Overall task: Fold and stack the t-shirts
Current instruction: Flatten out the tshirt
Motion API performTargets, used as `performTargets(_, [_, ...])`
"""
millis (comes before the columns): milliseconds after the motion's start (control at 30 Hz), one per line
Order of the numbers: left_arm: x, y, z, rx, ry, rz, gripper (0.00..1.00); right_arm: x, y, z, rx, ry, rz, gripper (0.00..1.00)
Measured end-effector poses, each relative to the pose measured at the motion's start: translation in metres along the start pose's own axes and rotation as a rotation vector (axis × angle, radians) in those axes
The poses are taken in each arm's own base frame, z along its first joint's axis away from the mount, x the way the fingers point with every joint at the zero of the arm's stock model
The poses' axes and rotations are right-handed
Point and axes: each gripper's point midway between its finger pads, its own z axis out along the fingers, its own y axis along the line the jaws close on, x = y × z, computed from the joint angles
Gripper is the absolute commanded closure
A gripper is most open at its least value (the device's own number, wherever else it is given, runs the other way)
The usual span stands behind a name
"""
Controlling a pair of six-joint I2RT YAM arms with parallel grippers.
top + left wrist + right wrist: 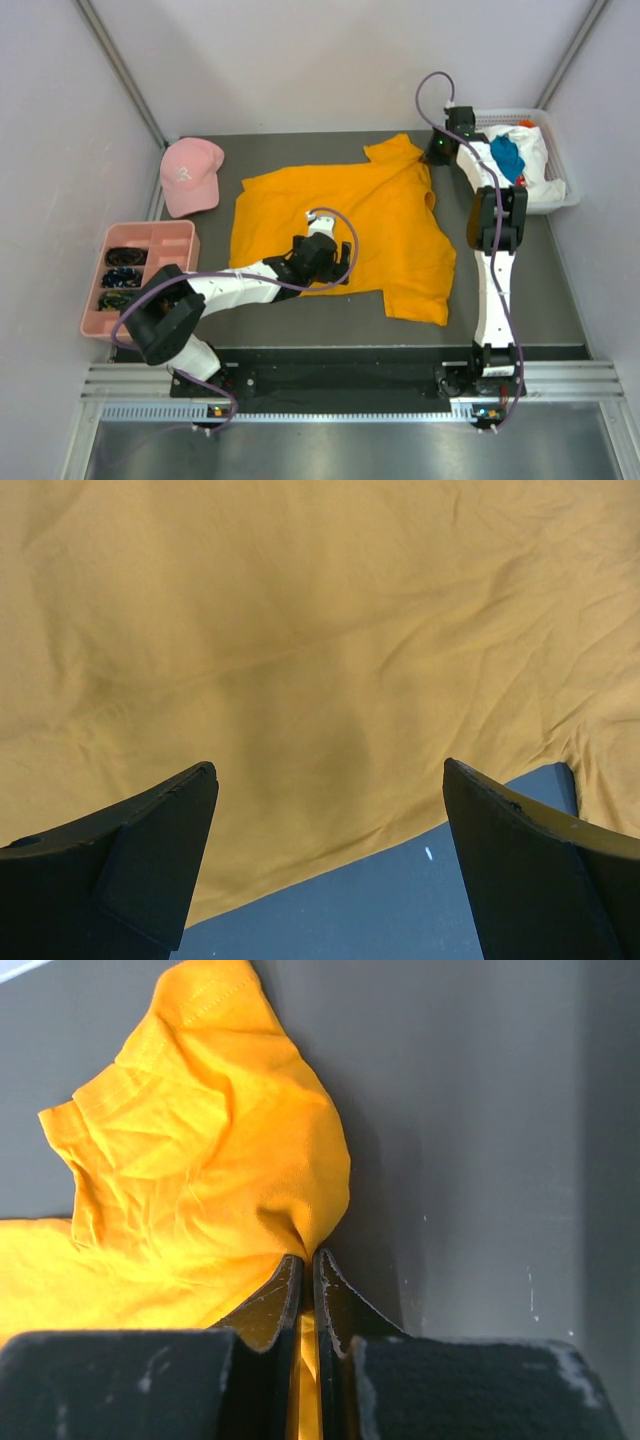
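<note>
Dark grey table [300, 318]: left gripper [330, 775] is hovering over the orange t-shirt [390, 230] near its side edge, fingers spread wide. Right gripper [308, 1260], arm reaching far, is pinching its far sleeve.

The orange-yellow t-shirt [380, 220] lies spread, wrinkled; teal t-shirt [507, 157] and white t-shirt [537, 150] bunched in basket [573, 193].

The big t-shirt [340, 225] is showing plain bright orange-yellow, and the worktop [545, 300] under it is looking dark grey. The teal-blue t-shirt [507, 158] and the white t-shirt [535, 160] are sitting against a white basket [568, 190]. The cap [190, 175] is showing pink with a white logo; the tray [150, 228] is looking salmon pink.
</note>
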Motion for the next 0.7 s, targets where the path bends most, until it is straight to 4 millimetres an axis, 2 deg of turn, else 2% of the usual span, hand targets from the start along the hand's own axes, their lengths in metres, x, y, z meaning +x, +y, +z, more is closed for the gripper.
performTargets(100, [0.000, 0.000, 0.000, 0.000, 0.001, -0.002, 0.01, -0.005, 0.001, 0.001, -0.008, -0.022, -0.024, 0.98])
performTargets(133, [0.001, 0.000, 0.000, -0.001, 0.002, -0.002, 0.01, -0.007, 0.001, 0.001, -0.009, -0.028, -0.034, 0.75])
performTargets(233, [0.003, 0.001, 0.002, -0.005, 0.008, -0.001, 0.01, -0.010, 0.000, 0.001, -0.007, -0.041, -0.060, 0.30])
performTargets(333, [0.005, 0.002, 0.003, -0.008, 0.013, 0.002, 0.01, -0.015, -0.003, 0.003, 0.004, -0.066, -0.091, 0.20])
performTargets(533, [0.008, 0.004, 0.002, -0.017, 0.027, 0.007, 0.01, -0.018, -0.019, -0.006, 0.079, -0.102, -0.120, 0.15])
performTargets(700, [0.006, 0.004, 0.001, -0.018, 0.022, 0.007, 0.01, -0.028, -0.012, -0.042, 0.098, -0.140, -0.122, 0.14])
